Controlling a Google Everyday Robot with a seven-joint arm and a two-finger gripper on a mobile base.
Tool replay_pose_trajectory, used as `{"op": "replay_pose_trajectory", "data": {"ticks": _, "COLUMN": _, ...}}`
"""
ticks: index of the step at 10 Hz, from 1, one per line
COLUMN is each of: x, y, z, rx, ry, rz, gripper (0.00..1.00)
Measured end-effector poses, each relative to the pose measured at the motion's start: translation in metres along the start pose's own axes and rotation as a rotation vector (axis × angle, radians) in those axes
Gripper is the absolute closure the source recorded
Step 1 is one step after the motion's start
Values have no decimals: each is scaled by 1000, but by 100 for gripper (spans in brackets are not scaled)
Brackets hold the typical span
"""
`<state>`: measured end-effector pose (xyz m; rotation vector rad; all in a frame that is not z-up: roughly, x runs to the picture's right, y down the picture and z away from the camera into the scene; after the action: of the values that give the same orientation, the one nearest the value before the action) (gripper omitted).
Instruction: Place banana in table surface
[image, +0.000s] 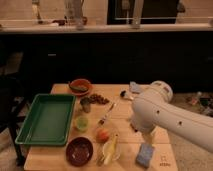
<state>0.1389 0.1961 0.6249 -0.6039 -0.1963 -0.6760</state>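
Observation:
The banana is slim and pale yellow. It lies on a small white plate near the front edge of the light tan plank table surface. My white arm reaches in from the right over the table. My gripper hangs below the arm's bulky end, right of the banana and just above a blue sponge.
A green tray lies at the left. A dark red bowl, an orange-red fruit, a green cup, a fork, a dark cup and an orange bowl lie around it. A dark counter stands behind.

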Motion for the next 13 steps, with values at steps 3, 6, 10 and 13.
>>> {"op": "replay_pose_trajectory", "data": {"ticks": 3, "x": -48, "y": 0, "z": 12, "rx": -34, "ry": -4, "rz": -170, "gripper": 20}}
{"op": "replay_pose_trajectory", "data": {"ticks": 6, "x": -54, "y": 0, "z": 13, "rx": -36, "ry": -1, "rz": -183, "gripper": 20}}
{"op": "replay_pose_trajectory", "data": {"ticks": 10, "x": -53, "y": -2, "z": 14, "rx": -39, "ry": -3, "rz": -193, "gripper": 20}}
{"op": "replay_pose_trajectory", "data": {"ticks": 13, "x": -64, "y": -26, "z": 19, "rx": -28, "ry": -30, "rz": -268, "gripper": 20}}
